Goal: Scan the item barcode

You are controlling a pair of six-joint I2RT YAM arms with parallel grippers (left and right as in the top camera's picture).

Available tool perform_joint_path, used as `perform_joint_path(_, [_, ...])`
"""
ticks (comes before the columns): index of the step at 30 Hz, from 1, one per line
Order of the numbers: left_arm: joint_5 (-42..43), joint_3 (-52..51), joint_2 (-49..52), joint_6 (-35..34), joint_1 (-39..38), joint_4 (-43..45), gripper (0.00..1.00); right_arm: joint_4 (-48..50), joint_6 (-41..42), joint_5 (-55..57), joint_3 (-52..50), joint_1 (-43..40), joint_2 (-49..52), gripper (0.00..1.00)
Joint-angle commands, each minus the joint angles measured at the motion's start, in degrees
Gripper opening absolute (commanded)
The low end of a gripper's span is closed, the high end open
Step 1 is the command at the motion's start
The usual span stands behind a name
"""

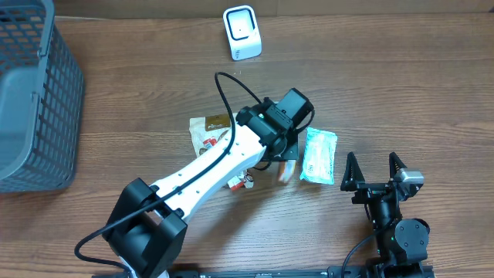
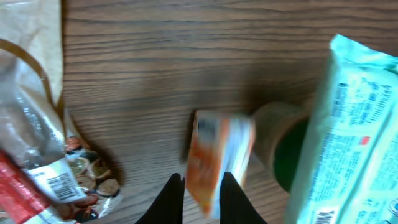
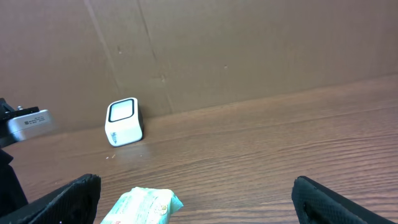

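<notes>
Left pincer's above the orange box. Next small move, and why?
Probably reach down for the orange box: the left pincer looks shut and empty above it, the mint-green packet crowds it, and the scanner stands farther back.

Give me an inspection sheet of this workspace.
Surface: wood-grain table.
Job's things: orange box off the table, loose; white scanner upright at the far edge.
Clutter: snack pouch, teal wipes pack, grey basket at the left.
Tools: left tool shut, empty; right tool open, empty.
Cables: black cable looping above the left arm.
Surroundings: cardboard wall behind the table.
</notes>
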Motion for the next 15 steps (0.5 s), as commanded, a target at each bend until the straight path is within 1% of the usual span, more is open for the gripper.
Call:
perform_joint_path(1, [-0.7, 0.4, 0.2, 0.9, 0.7, -0.3, 0.15, 0.2, -0.2, 0.3, -0.6, -0.2, -0.2, 1.0])
perform_joint_path(7, [-0.7, 0.3, 0.2, 1.3, 0.7, -0.3, 0.18, 0.2, -0.2, 0.3, -0.6, -0.2, -0.2, 1.0])
perform_joint_path(13, [-0.5, 0.4, 0.2, 1.5, 0.7, -0.3, 0.24, 0.2, -0.2, 0.3, -0.6, -0.2, -0.2, 1.0])
perform_joint_path(15, [1.2, 0.9, 0.2, 3.6, 0.8, 0.0, 0.26, 0.2, -0.2, 0.3, -0.6, -0.2, -0.2, 1.0])
